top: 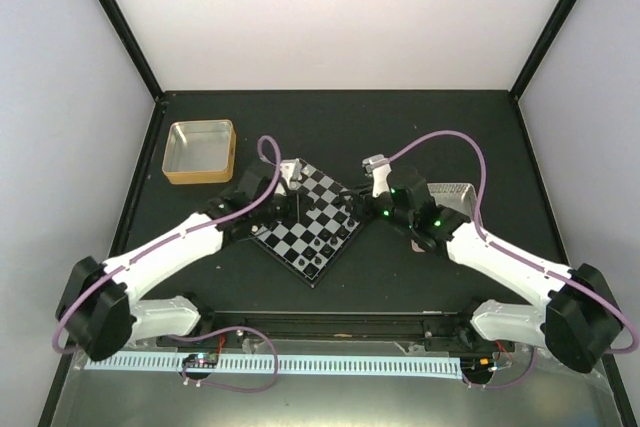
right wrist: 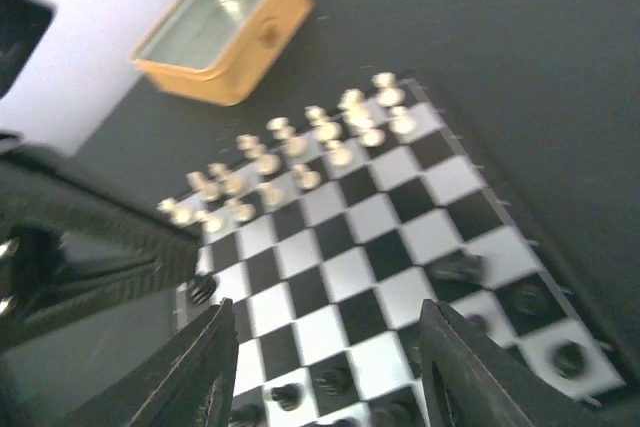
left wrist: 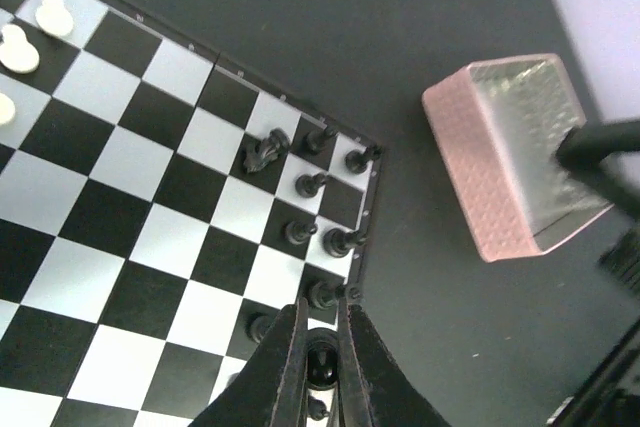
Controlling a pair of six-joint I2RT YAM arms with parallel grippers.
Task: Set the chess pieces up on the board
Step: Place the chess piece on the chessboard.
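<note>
Left end effector [left wrist: 322, 325] clamped on black piece [left wrist: 322, 368] (near board [left wrist: 150, 277] edge); right end effector [right wrist: 322, 322] open w/ nothing held.

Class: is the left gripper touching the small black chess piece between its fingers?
Touching. The left wrist view shows the left gripper shut on the small black chess piece, no gap visible.
</note>
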